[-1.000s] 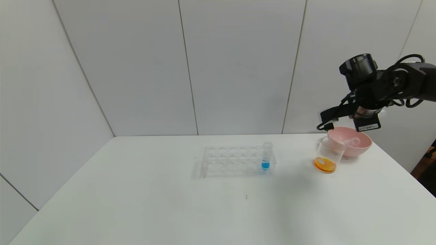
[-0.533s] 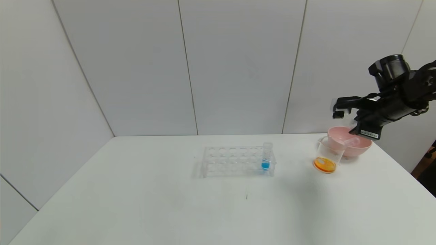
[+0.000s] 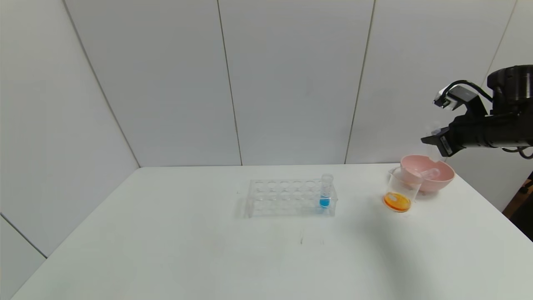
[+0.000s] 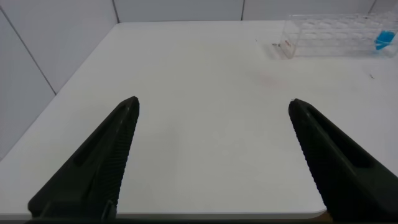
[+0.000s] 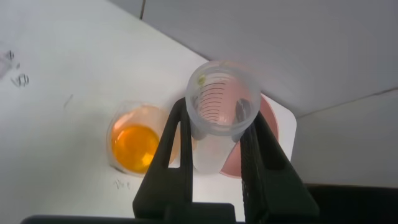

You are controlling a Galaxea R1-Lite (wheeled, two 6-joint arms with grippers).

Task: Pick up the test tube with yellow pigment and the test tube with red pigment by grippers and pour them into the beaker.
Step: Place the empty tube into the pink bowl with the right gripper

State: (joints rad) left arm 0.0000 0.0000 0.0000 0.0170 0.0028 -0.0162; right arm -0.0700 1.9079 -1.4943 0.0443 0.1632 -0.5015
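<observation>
My right gripper (image 3: 435, 139) hangs above and right of the pink bowl (image 3: 437, 177), shut on a clear test tube (image 5: 221, 118) with no liquid showing in it; I cannot tell which pigment it held. In the right wrist view the gripper (image 5: 217, 112) has the tube's open mouth facing the camera. The beaker (image 3: 397, 193) stands left of the bowl and holds orange liquid; it also shows in the right wrist view (image 5: 138, 146). Another clear tube (image 3: 427, 173) lies in the bowl. My left gripper (image 4: 212, 102) is open and empty over the table's near left part.
A clear tube rack (image 3: 287, 198) stands mid-table with a blue-liquid tube (image 3: 325, 196) at its right end; both show in the left wrist view, rack (image 4: 336, 34) and tube (image 4: 382, 38). The pink bowl (image 5: 278, 124) lies under the held tube. The table's right edge is close.
My right gripper has turned a good way round but barely moved from its place above the bowl, near the beaker. The beaker, bowl and rack have not moved.
</observation>
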